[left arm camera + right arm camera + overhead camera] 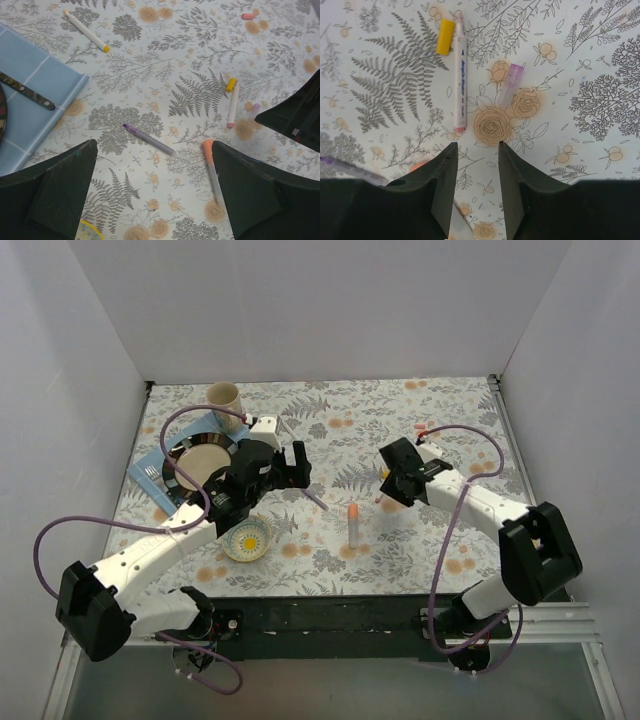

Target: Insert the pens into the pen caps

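Top view high, looking down. 2 wrist views close, downward, share yellow cap [445,36].

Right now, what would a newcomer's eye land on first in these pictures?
Probably the clutter on the floral tablecloth: an orange-ended pen near the middle, a purple pen just left of it, and a pink-tipped pen lying beside a loose yellow cap just ahead of the closing right gripper. At the far left stand a plate and a cup.
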`<state>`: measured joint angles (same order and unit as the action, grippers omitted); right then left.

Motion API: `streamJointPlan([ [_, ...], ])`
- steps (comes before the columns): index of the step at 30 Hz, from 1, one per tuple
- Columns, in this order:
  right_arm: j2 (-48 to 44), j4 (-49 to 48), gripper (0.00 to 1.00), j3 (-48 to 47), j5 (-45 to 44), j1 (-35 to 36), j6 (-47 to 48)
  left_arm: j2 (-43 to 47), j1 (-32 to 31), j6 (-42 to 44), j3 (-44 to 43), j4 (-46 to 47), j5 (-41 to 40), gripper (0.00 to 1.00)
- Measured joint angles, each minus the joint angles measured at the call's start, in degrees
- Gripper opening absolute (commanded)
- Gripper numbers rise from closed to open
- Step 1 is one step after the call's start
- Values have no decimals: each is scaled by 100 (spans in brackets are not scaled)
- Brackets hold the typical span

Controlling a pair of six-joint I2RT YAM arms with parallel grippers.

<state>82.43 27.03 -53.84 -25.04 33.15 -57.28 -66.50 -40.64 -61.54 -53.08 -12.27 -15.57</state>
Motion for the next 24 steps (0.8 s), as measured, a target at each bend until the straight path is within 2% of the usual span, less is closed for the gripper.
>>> streamJointPlan([
  [6, 1023, 22, 43, -549, 131, -101, -114, 208, 0, 269, 24, -153, -358, 98],
  [13, 1794, 7, 38, -1029, 317, -103, -103, 599, 0, 367, 76, -140, -492, 98],
  [20, 2050, 238, 32, -1099, 304, -105, -122, 597, 0, 389, 107, -146, -505, 98],
  [24, 2068, 289, 23, -1097, 249, -105, -129, 597, 0, 391, 107, -146, -505, 98],
])
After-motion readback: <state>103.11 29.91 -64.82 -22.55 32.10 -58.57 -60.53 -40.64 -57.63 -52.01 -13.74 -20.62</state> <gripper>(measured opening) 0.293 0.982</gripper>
